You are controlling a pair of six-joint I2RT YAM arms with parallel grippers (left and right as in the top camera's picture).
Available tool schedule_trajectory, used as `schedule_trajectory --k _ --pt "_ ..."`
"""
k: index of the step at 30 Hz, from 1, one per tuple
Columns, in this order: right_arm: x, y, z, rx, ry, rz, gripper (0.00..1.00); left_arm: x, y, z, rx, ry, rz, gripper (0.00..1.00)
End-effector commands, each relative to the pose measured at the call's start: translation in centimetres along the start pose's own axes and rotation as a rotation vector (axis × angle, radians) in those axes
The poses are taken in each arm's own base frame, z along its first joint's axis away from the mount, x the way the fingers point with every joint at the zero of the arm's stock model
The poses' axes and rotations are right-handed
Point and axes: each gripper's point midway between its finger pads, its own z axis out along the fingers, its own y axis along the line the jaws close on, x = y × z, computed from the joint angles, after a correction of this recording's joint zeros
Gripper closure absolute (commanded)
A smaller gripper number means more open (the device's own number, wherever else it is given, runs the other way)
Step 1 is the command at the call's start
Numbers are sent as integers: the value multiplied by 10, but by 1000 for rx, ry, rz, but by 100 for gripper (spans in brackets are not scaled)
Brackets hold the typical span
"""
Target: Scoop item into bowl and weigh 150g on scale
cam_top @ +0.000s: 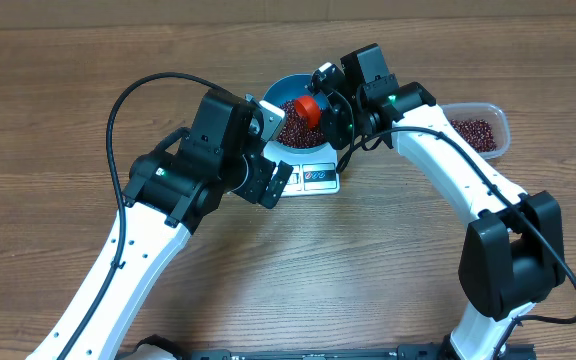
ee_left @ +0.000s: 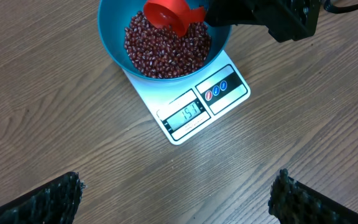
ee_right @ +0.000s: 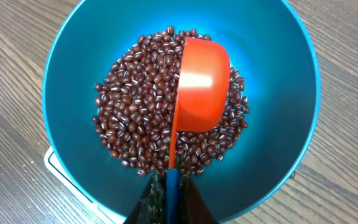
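Left gripper (ee_left: 176, 198) spread wide, right gripper (ee_right: 169, 194) clamped tight.

- Overhead view: the light is bright and even and falls from above. The table (cam_top: 68, 80) shows no hot spots, and the shadows on it are faint and soft-edged.
- Left wrist view: the middle of the frame is sharp. The scale (ee_left: 229, 93) reads clean white without washing out, and its display digits are legible.
- The fingers (ee_left: 48, 202) of the left gripper (ee_left: 176, 199), in the lower corners, are dark and slightly soft.
- Right wrist view: a white glare patch sits on the red scoop (ee_right: 201, 87) at frame centre.
- The bowl (ee_right: 86, 56) glows lighter blue around the beans (ee_right: 135, 118), which are crisp with tiny glints.
- The right gripper (ee_right: 171, 196), bottom centre, is dark and blurred.
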Motion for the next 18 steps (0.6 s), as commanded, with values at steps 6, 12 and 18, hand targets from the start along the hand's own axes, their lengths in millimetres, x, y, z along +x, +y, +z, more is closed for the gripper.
schedule_trajectory --k 6,12,18 --pt "-24 6 -15 -75 -77 75 96 1 1 1 2 2 -13 0" --pt "-33 13 -26 -186 -126 91 96 1 1 1 2 2 -13 0" --pt "-31 0 -31 -198 -135 168 96 1 1 1 2 2 -13 0"
